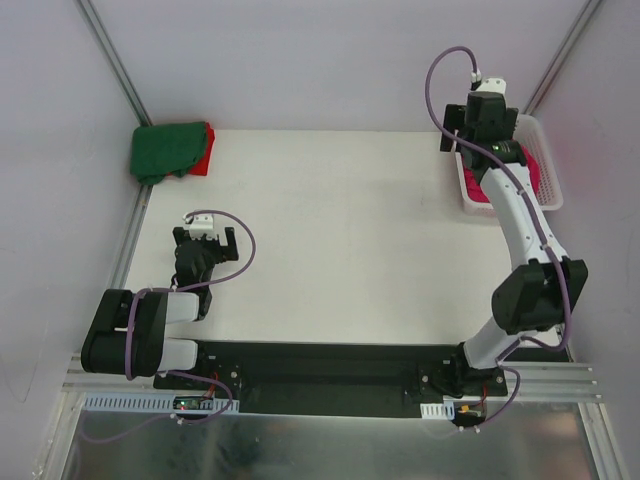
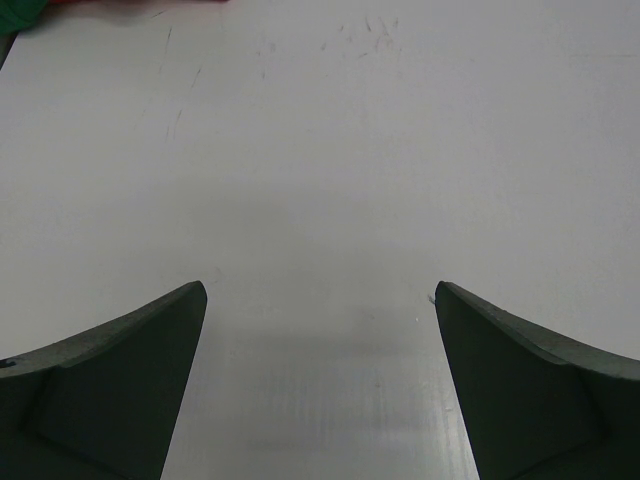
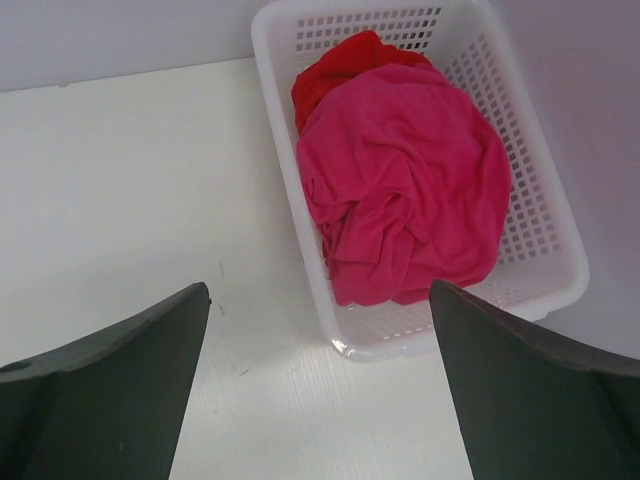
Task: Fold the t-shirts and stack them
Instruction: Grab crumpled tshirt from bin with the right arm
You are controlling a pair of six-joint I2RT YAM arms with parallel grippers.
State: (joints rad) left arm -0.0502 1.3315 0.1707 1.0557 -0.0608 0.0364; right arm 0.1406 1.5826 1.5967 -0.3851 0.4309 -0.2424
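Cloth this soft and light will sag, so pinch a raised fold: magenta t-shirt (image 3: 400,180) lies crumpled in the basket (image 3: 560,270) at the far right edge of the tabletop (image 3: 120,180); right tool (image 3: 318,288) facing it and left tool (image 2: 320,290) both gape empty

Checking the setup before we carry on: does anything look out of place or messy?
Nothing spilled or damaged. The pink t-shirt and a red t-shirt lie crumpled in the basket, not yet folded.
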